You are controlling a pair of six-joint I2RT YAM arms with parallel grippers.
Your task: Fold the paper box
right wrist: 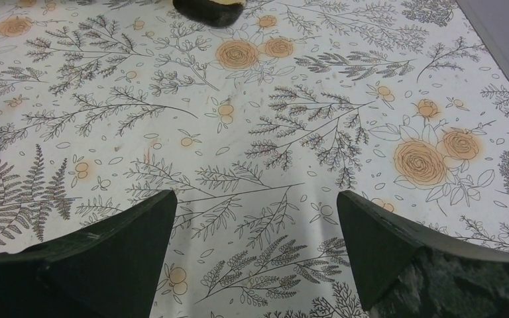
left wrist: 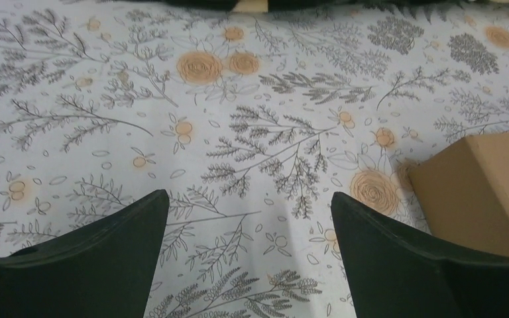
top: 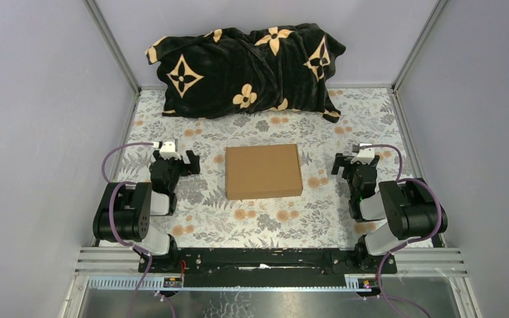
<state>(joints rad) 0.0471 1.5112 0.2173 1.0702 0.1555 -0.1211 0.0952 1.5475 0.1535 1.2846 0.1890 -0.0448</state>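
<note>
Between left end effector (left wrist: 248, 195) and right end effector (right wrist: 256, 193), both agape, lies the paper box (top: 263, 171).

Overhead, left wrist: shared paper box (top: 263, 171)

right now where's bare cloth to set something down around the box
Bare floral cloth lies between the paper box and the left gripper, between the box and the right gripper, and in the near strip before the base rail. The back is crowded by the black blanket.
</note>
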